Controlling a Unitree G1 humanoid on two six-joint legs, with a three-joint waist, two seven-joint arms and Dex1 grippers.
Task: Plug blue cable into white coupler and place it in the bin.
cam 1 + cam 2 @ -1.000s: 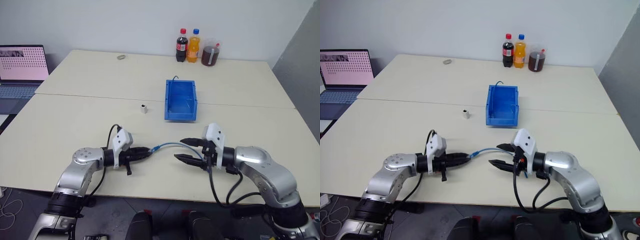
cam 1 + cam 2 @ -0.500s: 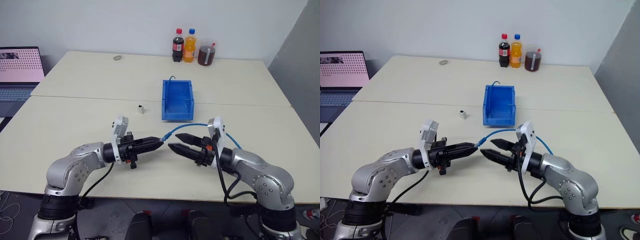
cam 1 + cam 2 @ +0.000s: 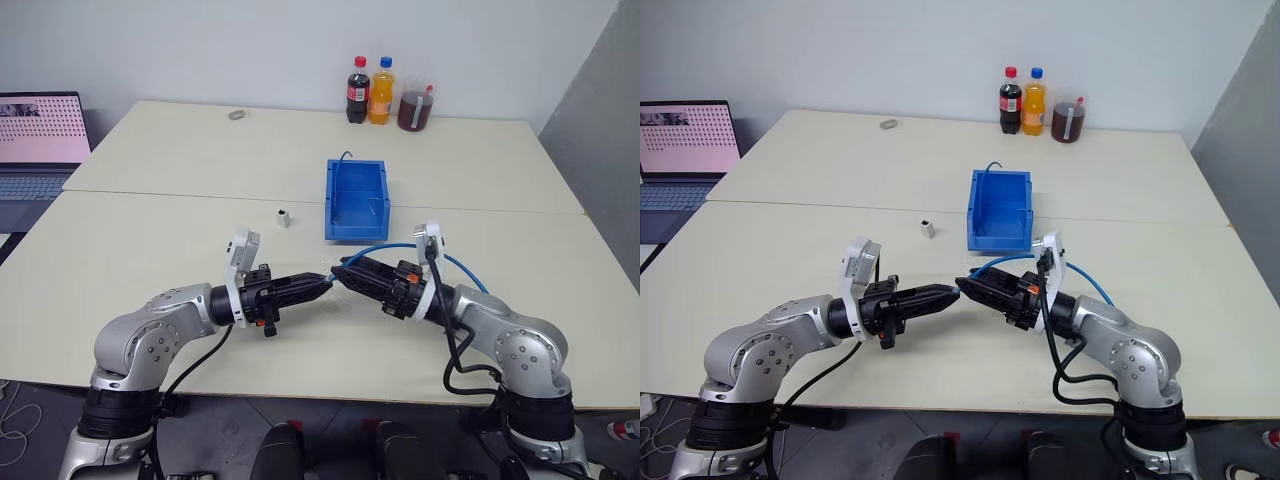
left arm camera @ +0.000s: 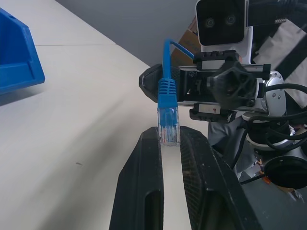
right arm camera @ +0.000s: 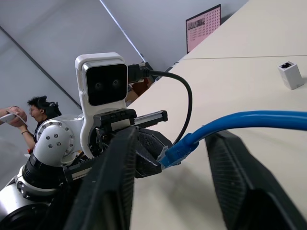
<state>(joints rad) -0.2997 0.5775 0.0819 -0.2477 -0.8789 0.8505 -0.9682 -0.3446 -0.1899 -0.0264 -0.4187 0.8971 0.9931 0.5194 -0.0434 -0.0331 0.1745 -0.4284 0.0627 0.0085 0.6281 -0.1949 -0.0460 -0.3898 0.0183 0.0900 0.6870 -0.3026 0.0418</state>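
Observation:
The blue cable (image 3: 400, 250) arcs in the air between my two hands above the near half of the table. My left gripper (image 4: 169, 139) is shut on the cable's clear plug (image 4: 168, 127), with the blue boot sticking out past the fingertips. My right gripper (image 3: 342, 275) meets the left gripper (image 3: 322, 285) tip to tip. Its fingers (image 5: 120, 158) stand apart on either side of the cable (image 5: 240, 120) just behind the boot. The white coupler (image 3: 284, 216) stands on the table farther back, left of the bin (image 3: 356, 234). The bin is blue and open-topped.
Two drink bottles (image 3: 370, 90) and a jar of dark liquid (image 3: 414, 110) stand at the far edge. A small grey object (image 3: 236, 114) lies far left, and a laptop (image 3: 40, 130) sits beyond the table's left side. A person (image 5: 36, 112) is behind me.
Both hands rose from the table and came together. In the last half second the right gripper slid left along the cable up to the left gripper's tip, and its fingers narrowed.

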